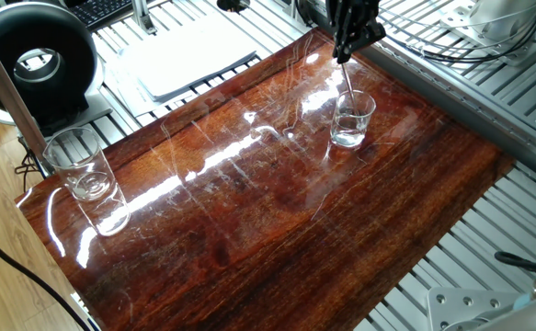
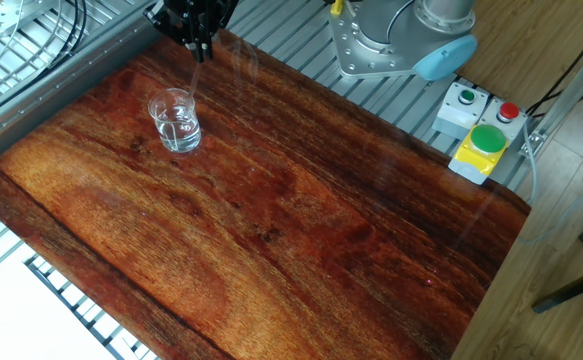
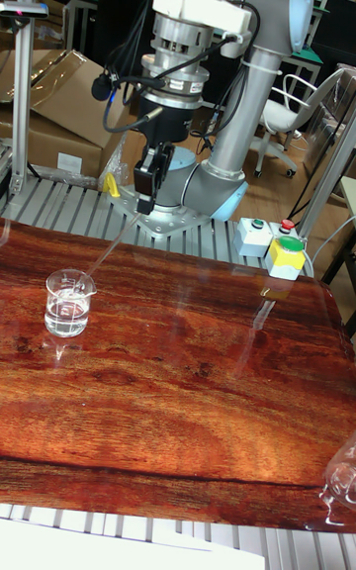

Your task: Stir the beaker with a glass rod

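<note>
While I watch from my remote station, the black two-finger gripper (image 3: 147, 196) hangs above the far edge of the glossy wooden table (image 2: 301, 230), its fingers pinched together on the upper end of the glass rod (image 3: 111, 247). The rod slants down and away from the fingers, and its lower end dips inside the rim of the beaker (image 3: 69, 304). In the tall fixed view the rod reads as a pale thin line running from the fingertips toward the beaker's lip; in one fixed view it is a faint streak between the gripper (image 1: 347, 46) and the beaker (image 1: 351, 119). I cannot tell whether the rod's tip reaches the liquid. The beaker stands upright on the table near the corner closest to the gripper, holding a little clear liquid; in the other fixed view it (image 2: 175, 121) sits just below the gripper (image 2: 197, 45). A taller clear glass tumbler (image 1: 80, 164) stands upright at the opposite end of the table, well apart from the beaker. Beyond the table's edge, beside the arm's grey base (image 2: 391, 40), sits a yellow box with a green button (image 2: 483, 145), next to a small white box with a green and a red button (image 2: 476, 102).
</note>
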Motion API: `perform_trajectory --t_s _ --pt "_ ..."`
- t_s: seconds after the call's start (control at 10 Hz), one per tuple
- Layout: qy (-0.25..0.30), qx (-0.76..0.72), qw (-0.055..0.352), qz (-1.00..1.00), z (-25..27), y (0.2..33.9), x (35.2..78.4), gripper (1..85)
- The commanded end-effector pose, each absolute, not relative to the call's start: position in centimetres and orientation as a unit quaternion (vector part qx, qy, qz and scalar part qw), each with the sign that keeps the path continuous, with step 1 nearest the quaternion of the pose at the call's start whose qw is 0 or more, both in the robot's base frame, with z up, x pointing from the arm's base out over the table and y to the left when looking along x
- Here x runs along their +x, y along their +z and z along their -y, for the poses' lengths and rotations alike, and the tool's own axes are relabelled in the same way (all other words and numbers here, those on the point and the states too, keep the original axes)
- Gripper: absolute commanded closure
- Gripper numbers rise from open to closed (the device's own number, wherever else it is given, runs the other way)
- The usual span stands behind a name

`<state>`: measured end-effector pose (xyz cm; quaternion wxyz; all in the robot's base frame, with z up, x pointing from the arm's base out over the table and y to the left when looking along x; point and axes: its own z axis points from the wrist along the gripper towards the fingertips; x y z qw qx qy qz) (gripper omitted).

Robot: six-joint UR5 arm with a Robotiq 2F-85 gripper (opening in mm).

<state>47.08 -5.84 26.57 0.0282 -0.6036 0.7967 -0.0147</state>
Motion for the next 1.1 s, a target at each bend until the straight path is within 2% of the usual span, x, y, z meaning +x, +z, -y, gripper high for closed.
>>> perform_trajectory --t_s 0.0,1.0 --pt "-0.014 -0.606 0.041 -0.794 5.43 26.66 47.48 84.7" --pt "-0.011 -0.638 0.049 -0.768 4.81 26.75 47.61 84.7"
